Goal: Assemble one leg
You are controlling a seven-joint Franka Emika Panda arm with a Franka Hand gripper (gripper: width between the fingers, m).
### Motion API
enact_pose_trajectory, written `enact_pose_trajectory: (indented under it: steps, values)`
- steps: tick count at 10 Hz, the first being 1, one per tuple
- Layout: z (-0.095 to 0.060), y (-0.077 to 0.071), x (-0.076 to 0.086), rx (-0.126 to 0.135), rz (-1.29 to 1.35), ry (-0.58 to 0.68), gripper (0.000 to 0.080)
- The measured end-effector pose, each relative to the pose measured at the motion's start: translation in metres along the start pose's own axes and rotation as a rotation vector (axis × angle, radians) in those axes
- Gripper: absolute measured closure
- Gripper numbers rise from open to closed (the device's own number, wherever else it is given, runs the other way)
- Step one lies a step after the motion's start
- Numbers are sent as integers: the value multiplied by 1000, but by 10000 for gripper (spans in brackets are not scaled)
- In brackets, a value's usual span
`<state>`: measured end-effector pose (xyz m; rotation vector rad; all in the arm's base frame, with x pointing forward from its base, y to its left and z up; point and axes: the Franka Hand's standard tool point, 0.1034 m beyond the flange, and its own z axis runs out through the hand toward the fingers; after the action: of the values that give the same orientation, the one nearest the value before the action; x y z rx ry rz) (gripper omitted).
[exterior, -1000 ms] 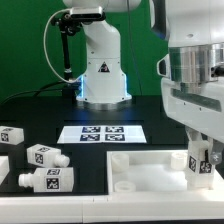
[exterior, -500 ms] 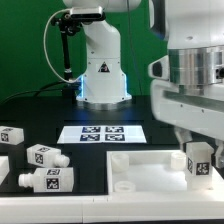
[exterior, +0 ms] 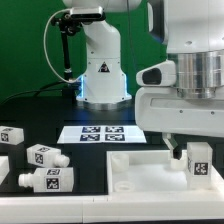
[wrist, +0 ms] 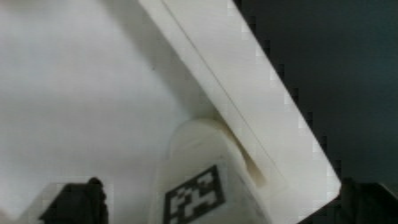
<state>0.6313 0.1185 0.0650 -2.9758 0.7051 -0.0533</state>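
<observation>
My gripper [exterior: 197, 154] is open around one leg [exterior: 201, 166], a small white block with black-and-white tags. The leg stands upright at the right near corner of the large white tray-like piece [exterior: 140, 172]. One dark finger [exterior: 178, 152] shows beside the leg. In the wrist view the leg [wrist: 192, 190] stands between the dark fingertips [wrist: 79, 203], close against the tray's raised rim [wrist: 240, 110]. Three more legs lie on the exterior view's left: one [exterior: 12, 137], a second [exterior: 45, 155] and a third [exterior: 46, 180]. Each has a short peg at one end.
The marker board [exterior: 102, 132] lies flat behind the tray-like piece. The white robot base [exterior: 103, 72] stands at the back with a black cable beside it. The black table's front edge runs just below the tray-like piece.
The wrist has turned about its vertical axis, and its body now looks much wider in the exterior view. The leg stays at the same corner of the tray-like piece.
</observation>
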Motion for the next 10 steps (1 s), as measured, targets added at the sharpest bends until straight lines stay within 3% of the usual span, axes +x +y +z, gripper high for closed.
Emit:
enact_pose_trajectory:
  steps: [1, 2, 4, 5, 6, 10]
  values:
    - [-3, -4, 2, -24, -246, 19, 151]
    - [-5, -2, 7, -24, -400, 22, 151]
    - [-4, -1, 7, -23, -362, 21, 151]
    - [-4, -1, 7, -22, -323, 21, 270]
    - [-4, -1, 7, -21, -266, 21, 466]
    - [-3, -1, 7, -16, 88, 32, 512]
